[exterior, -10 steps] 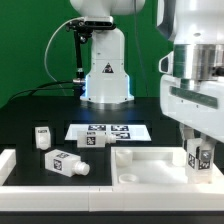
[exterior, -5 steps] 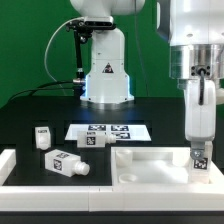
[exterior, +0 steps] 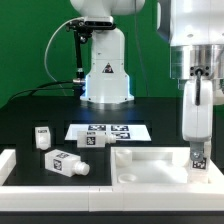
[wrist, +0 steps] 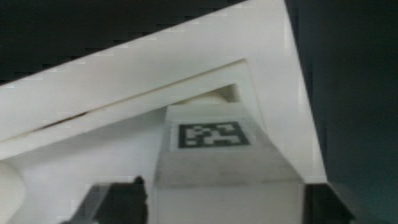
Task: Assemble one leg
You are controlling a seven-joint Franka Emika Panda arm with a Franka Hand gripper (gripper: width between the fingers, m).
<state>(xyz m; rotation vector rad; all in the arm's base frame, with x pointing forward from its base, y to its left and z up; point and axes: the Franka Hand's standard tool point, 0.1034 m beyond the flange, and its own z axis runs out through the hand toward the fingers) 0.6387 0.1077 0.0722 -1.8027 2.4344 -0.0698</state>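
My gripper [exterior: 197, 148] points straight down at the exterior view's right and is opening to let go of a leg [exterior: 199, 157]. This leg is a small white block with a black-and-white tag, and it stands upright in the right corner of the large flat white rimmed panel [exterior: 150, 163]. In the wrist view the leg [wrist: 214, 140] shows its tag between my two dark fingers [wrist: 121, 203], with my gripper [wrist: 228, 208] opening around it. The leg's lower end is hidden against the panel [wrist: 107, 110].
A second leg [exterior: 66, 163] lies on its side left of the panel. A third small tagged block [exterior: 41, 136] lies further left. The marker board [exterior: 110, 131] lies behind the panel. The robot base [exterior: 105, 75] stands at the back. A white rim [exterior: 8, 163] runs along the left edge.
My hand has turned about its vertical axis since a second ago and now shows its narrow side. The leg stays at the same panel corner. Apart from my opening fingers, nothing has visibly moved in the last half second.
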